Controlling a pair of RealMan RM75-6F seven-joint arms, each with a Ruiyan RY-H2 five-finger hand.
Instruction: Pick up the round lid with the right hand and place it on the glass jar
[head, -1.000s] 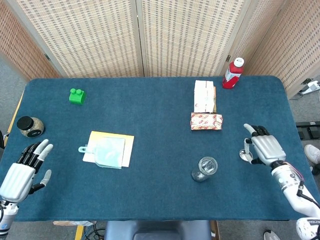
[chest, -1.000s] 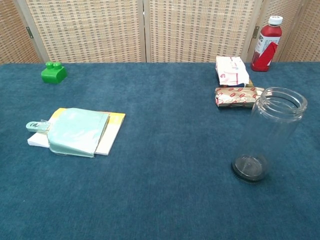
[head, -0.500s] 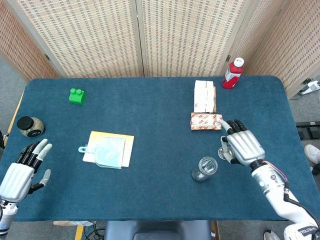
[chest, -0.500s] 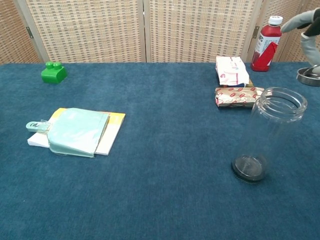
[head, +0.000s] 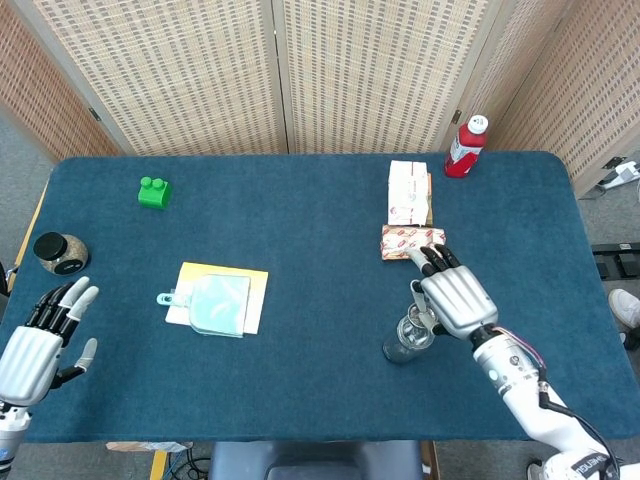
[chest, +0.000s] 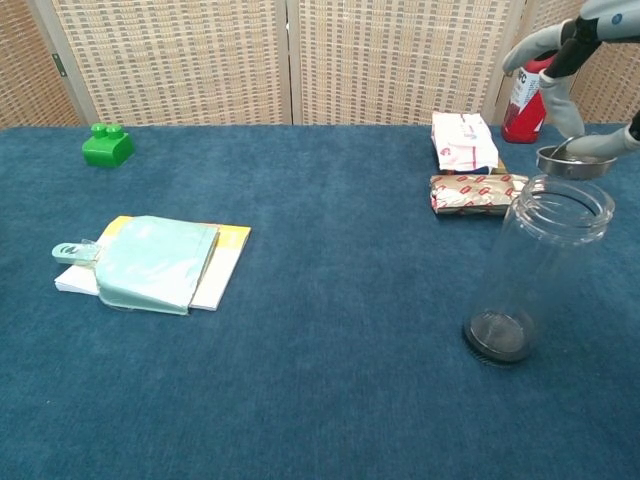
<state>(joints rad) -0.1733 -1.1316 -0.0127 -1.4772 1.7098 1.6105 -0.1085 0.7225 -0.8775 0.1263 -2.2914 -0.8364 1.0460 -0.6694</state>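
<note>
Your right hand (head: 455, 298) is above the tall clear glass jar (chest: 537, 266), which stands upright and uncapped on the blue felt-covered table (head: 300, 380); its fingers (chest: 556, 102) grasp the round metal lid (chest: 576, 161), held roughly level just over the far right part of the jar's open rim, and in the chest view you can see the lid is not seated on the mouth; whether it touches the rim, you cannot tell. In the head view the lid shows beside that hand, partly covered by its fingers, over part of the jar's top.

Your left hand (head: 38, 338) is at the near left edge of the table, fingers released and spread, grasping nothing; it shows only in the head view.

Beyond the jar lies a red-and-white printed wrapped packet (head: 410, 241), and just behind that a white box (head: 408, 192); a red bottle with a white cap (head: 466, 146) stands at the far right edge. On the left half you have a green toy block (head: 154, 191) towards the far side, a pale mint-green clip board lying on a yellow-edged pad (head: 215, 299) near the middle, and a small dark-lidded round jar (head: 59, 253) at the left edge.
</note>
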